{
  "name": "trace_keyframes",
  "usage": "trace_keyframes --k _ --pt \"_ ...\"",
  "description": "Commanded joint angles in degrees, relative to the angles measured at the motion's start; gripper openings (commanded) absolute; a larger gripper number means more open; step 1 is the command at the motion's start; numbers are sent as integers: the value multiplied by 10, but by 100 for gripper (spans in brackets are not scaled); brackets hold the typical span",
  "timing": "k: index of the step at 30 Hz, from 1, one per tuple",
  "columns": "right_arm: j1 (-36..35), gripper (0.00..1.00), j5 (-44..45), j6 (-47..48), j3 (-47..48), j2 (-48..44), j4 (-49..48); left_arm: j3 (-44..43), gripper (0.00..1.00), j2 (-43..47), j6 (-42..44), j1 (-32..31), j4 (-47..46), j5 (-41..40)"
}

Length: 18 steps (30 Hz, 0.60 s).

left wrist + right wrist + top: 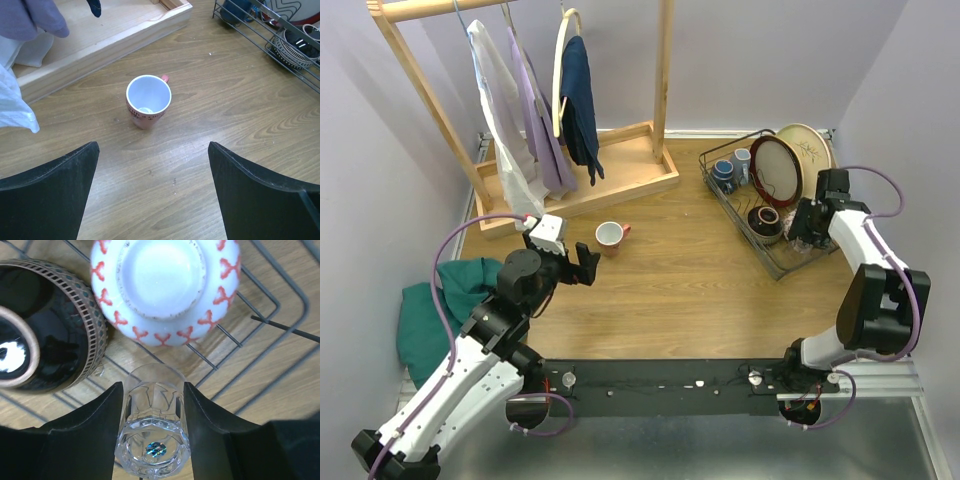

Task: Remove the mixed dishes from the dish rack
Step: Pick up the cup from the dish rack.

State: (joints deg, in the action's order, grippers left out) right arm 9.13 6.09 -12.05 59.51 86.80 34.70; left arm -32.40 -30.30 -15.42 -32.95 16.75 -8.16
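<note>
Right gripper (152, 387) fingers are pressed against both sides of the clear glass (152, 440), inside the dish rack (738, 222). Red-rimmed plate (778, 172) is stood upright at the rack's far end. Left gripper (152, 146) is held wide open near a pink mug (147, 102).

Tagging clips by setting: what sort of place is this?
Likely a robotics lab mock-up of a home corner: a left arm and right arm mounted at a wooden table, bare lilac walls close around, a dish rack and clothes rack on it.
</note>
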Motion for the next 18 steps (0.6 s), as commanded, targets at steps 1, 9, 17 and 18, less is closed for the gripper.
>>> trace_keyframes --k 1,9,17,18 --pt "5 7 11 -16 -4 -60 16 -4 99 -5 6 3 -12 -5" --pt "5 1 -36 -45 -18 -150 22 1 99 -12 -5 3 -28 24" --pt "5 1 -138 -84 -29 -239 -15 -40 99 -68 -40 3 -42 74" --pt "5 1 -164 -88 -26 -243 -16 -46 99 -84 -45 3 -44 79"
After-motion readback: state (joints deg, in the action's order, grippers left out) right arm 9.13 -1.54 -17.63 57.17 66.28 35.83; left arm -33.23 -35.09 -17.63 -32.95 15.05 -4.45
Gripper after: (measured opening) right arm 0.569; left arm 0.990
